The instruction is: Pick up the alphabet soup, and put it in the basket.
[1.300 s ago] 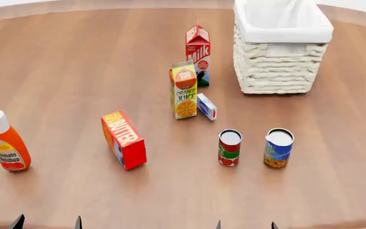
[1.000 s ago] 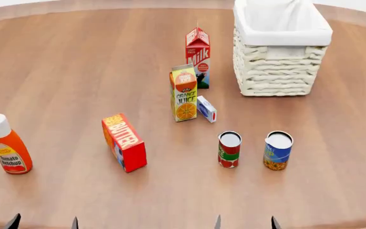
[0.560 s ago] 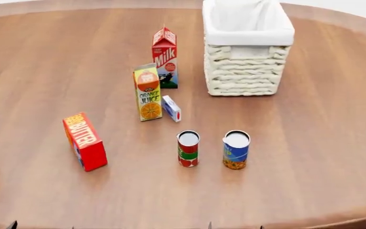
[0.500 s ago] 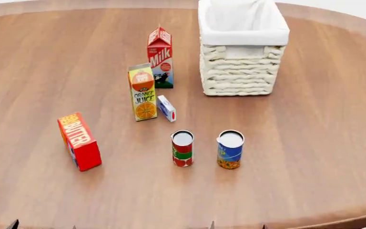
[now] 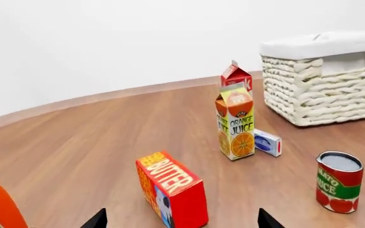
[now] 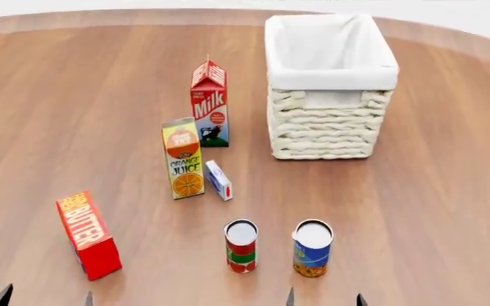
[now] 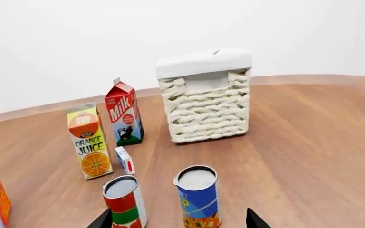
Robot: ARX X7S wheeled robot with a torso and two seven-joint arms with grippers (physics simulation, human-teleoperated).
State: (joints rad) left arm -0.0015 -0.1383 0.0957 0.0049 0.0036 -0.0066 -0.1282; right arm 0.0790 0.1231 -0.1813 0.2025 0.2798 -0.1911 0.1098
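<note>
The blue-and-yellow alphabet soup can [image 6: 313, 248] stands untouched on our brown wooden counter [image 6: 449, 191], apart from the cream-white woven wicker basket [image 6: 328, 124]. Our left hand [image 6: 45, 299] and right hand [image 6: 324, 301] are spread, empty.

The brown surface [image 6: 74, 115] is smooth wood-grain with a soft sheen. The cream-white basket [image 6: 328, 124] is rough woven wicker, its white lining [image 6: 330, 48] matt cloth. The blue-and-yellow can [image 6: 312, 248] and red-and-green can [image 6: 240, 247] have glossy paper labels and dull grey metal-looking tops. The orange juice carton [image 6: 183, 167] looks like printed card.
</note>
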